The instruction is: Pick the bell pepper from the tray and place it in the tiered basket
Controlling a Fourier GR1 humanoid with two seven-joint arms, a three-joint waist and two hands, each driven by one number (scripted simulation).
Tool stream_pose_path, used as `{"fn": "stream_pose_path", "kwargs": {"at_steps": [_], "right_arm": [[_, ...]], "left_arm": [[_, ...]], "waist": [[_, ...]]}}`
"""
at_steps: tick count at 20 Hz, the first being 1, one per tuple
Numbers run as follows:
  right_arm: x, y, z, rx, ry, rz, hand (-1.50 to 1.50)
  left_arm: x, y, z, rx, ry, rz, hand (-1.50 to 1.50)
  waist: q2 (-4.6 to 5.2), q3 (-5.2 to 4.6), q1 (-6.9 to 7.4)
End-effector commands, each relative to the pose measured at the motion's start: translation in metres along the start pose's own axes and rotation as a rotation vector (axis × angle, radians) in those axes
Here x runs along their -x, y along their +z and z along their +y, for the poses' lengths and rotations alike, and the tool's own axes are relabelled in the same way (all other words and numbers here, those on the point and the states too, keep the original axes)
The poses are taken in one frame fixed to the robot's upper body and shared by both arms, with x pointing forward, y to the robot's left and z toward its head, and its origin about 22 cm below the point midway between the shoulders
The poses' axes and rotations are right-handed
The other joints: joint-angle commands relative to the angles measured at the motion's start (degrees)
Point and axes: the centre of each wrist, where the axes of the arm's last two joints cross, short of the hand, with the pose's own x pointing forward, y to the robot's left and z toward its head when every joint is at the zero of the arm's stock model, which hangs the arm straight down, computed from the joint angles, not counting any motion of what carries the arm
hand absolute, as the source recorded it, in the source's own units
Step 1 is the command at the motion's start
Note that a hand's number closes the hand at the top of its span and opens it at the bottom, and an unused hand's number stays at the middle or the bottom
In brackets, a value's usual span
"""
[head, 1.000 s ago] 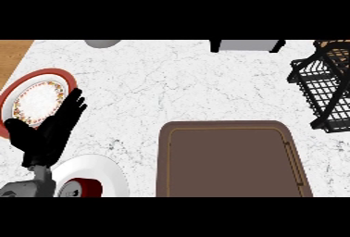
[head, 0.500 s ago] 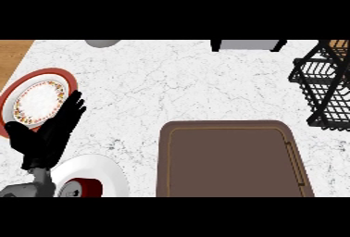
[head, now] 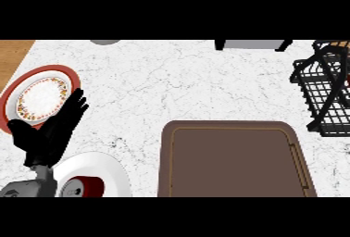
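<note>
The brown tray (head: 232, 159) lies on the marble counter at the lower middle, and its surface is bare; a bit of the red bell pepper shows at the right edge, by the basket. The black wire tiered basket (head: 328, 92) stands at the right edge, partly cut off. My left hand (head: 51, 132) rests open at the left, fingers straight and pointing up, overlapping the rim of a red-edged plate. My right hand is out of the picture.
A red-rimmed patterned plate (head: 37, 95) sits at the far left. A white plate (head: 109, 173) holding a red can (head: 85, 185) lies at the lower left. A dark-framed object (head: 249, 44) and a grey round thing (head: 106, 41) sit along the back edge.
The view has drifted slightly, so the basket sits a little further right in the picture. The left hand has stayed put.
</note>
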Motion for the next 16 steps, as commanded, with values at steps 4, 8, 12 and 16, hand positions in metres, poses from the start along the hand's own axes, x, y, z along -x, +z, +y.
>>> {"fn": "stream_pose_path", "kwargs": {"at_steps": [4,8,12,16], "right_arm": [[-0.028,0.034,-0.063,0.207,-0.053,0.002,-1.50],[-0.040,0.054,-0.089,0.264,-0.047,0.004,-1.50],[-0.051,0.070,-0.107,0.282,-0.031,-0.015,-1.50],[-0.061,0.083,-0.122,0.287,-0.029,-0.019,-1.50]], "left_arm": [[0.011,0.000,-0.009,0.013,-0.010,-0.015,0.00],[-0.002,0.000,-0.001,-0.004,0.002,-0.020,0.00],[-0.014,-0.007,-0.009,0.011,0.010,-0.036,0.00],[0.002,-0.003,-0.006,0.008,0.004,-0.009,0.00]], "waist": [[0.80,0.23,0.61],[1.02,0.42,1.08],[1.23,0.61,0.86],[1.41,0.67,1.02]]}}
